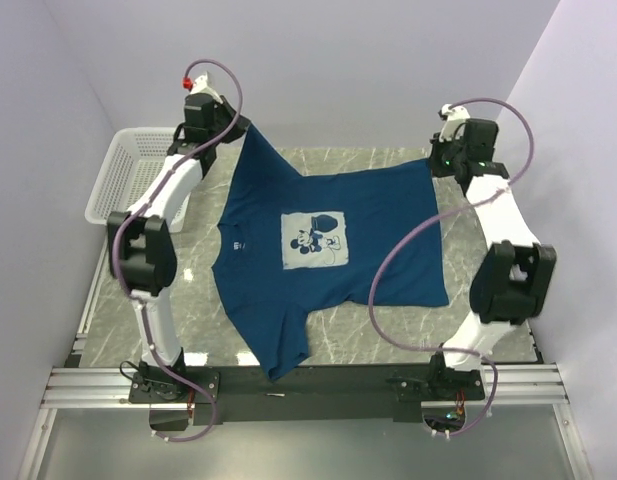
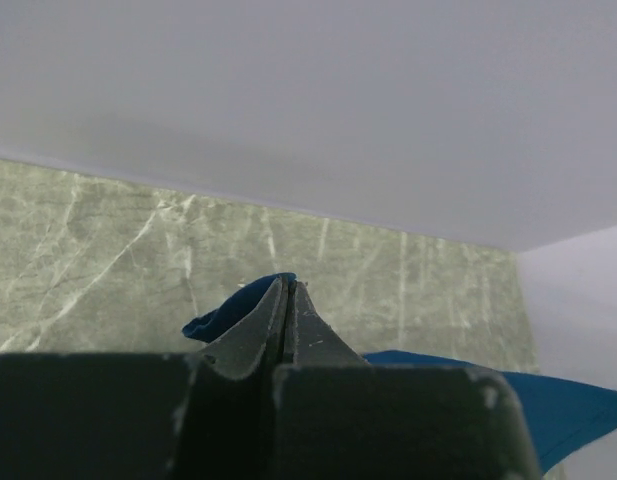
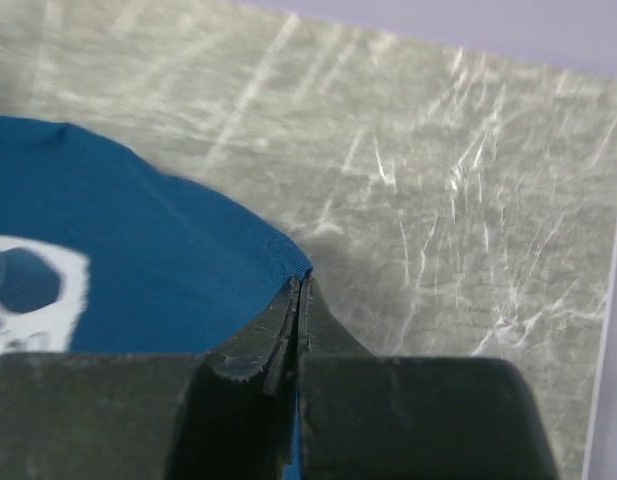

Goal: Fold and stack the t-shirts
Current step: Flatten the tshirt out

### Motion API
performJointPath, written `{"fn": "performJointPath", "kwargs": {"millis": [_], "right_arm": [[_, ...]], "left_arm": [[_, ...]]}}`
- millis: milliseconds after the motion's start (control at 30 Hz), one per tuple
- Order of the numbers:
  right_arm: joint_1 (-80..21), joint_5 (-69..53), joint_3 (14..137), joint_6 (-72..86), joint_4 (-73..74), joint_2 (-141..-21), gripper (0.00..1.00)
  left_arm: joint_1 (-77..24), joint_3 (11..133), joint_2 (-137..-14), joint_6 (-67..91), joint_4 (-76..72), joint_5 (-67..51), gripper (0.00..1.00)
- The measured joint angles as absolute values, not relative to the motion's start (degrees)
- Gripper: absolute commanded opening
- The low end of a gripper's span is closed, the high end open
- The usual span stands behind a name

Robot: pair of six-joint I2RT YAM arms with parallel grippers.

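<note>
Navy t-shirt (image 1: 323, 250), pale cartoon print

White mesh basket (image 1: 110, 180) at far-left corner, grey-green marbled tabletop (image 1: 198, 300), pale lilac walls (image 1: 338, 60)

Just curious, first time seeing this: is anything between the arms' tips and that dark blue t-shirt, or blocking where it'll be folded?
Nothing visible. The left end effector and right end effector are each shut on an edge of the dark navy cotton t-shirt; the white plastic mesh basket sits off to the left.
</note>
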State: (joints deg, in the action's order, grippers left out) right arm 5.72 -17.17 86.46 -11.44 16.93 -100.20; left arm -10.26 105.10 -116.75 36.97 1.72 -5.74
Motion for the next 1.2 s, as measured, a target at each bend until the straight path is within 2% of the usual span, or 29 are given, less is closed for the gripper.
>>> {"fn": "performJointPath", "kwargs": {"millis": [133,267,367,567,700,867,1033,1200], "right_arm": [[5.9,-19.7,83.9,-11.5,19.6,-89.5,0.00],[6.3,-21.5,84.5,-11.7,22.2,-73.3,0.00],[7.3,-22.1,90.5,-11.8,23.6,-62.0,0.00],[7.9,-21.7,108.7,-11.2,25.8,-51.4,0.00],[8.0,-20.4,121.3,-10.1,29.1,-50.8,0.00],[9.3,-19.0,125.9,-9.2,31.2,-50.6,0.00],[9.5,-18.4,118.9,-8.8,31.5,-50.2,0.00],[9.5,-19.5,100.5,-9.0,28.8,-49.5,0.00]], "left_arm": [[-10.0,98.6,-106.8,36.8,1.6,-8.6,0.00],[-9.9,92.3,-88.6,36.9,0.9,-9.8,0.00],[-10.0,90.9,-73.6,37.3,-1.8,-9.8,0.00],[-10.2,93.6,-51.5,38.9,-9.2,-9.6,0.00],[-10.2,99.5,-49.3,39.7,-10.5,-9.6,0.00],[-10.2,102.2,-50.5,40.0,-7.9,-9.6,0.00],[-10.2,99.5,-52.9,39.9,-6.3,-9.6,0.00],[-10.2,89.8,-56.7,39.9,-8.1,-9.3,0.00]]}}
